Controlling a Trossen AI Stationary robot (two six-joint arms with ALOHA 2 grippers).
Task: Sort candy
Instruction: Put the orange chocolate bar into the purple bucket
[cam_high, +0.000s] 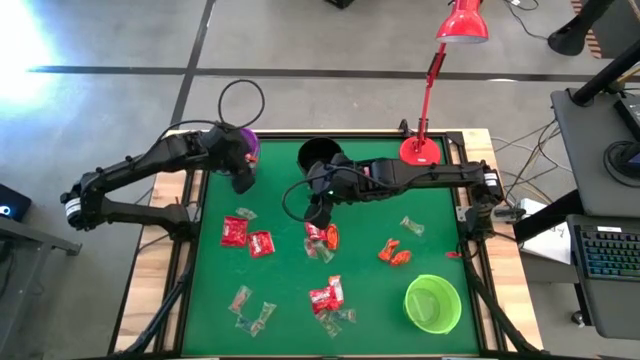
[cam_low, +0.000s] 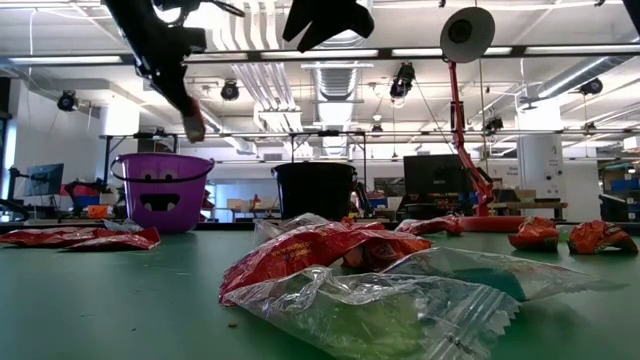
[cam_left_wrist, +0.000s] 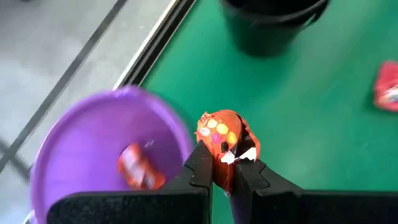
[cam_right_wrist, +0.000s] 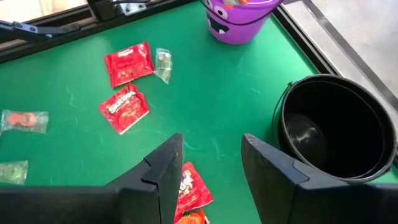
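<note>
Many small wrapped candies lie scattered on the green table: red packs (cam_high: 235, 232), orange ones (cam_high: 393, 252), clear ones (cam_high: 412, 226). My left gripper (cam_high: 243, 172) hangs just beside the purple bowl (cam_high: 248, 140) and is shut on an orange candy (cam_left_wrist: 221, 134). A red candy (cam_left_wrist: 138, 168) lies inside the purple bowl (cam_left_wrist: 106, 149). My right gripper (cam_high: 318, 210) is open and hovers near the black bowl (cam_high: 318, 155), above a red candy (cam_right_wrist: 189, 193). My left gripper pinches the orange candy between its two fingers by one end of the wrapper (cam_left_wrist: 222, 160). The rest of the candy sticks out past the fingertips. It is lifted clear of the table, next to the purple bowl's rim (cam_left_wrist: 180, 134).
A green bowl (cam_high: 432, 303) stands near the table's near right corner. A red desk lamp (cam_high: 425, 150) stands on the far edge, right of the black bowl. Clear-wrapped and red candies (cam_low: 360, 270) lie close to the low camera. Cables loop behind the purple bowl.
</note>
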